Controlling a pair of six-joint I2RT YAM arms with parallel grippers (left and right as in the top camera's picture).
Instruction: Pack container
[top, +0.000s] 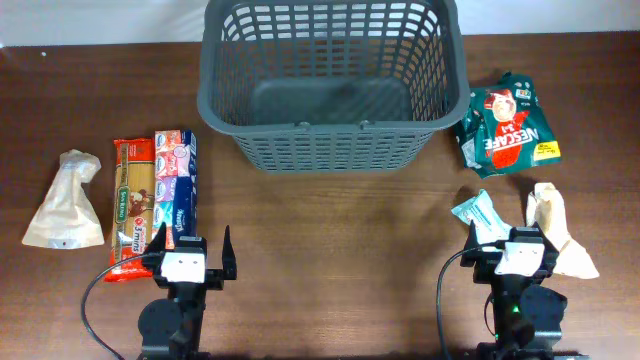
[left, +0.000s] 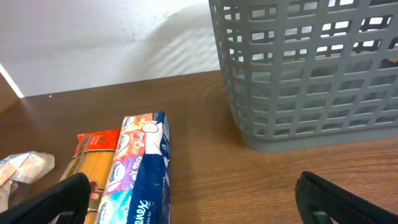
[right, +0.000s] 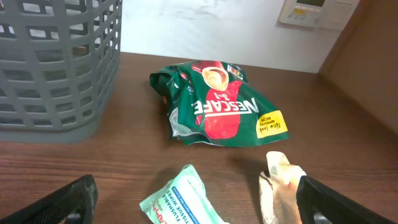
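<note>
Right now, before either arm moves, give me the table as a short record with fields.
basket: far centre of the table, nothing inside
left of basket: beige pouch, pasta packet, tissue multipack, lying side by side
right of basket: green coffee bag, small tissue packet, cream pouch
left gripper: open, holding nothing, near the tissue multipack
right gripper: open, holding nothing, near the small tissue packet and cream pouch
packed so far: none
</note>
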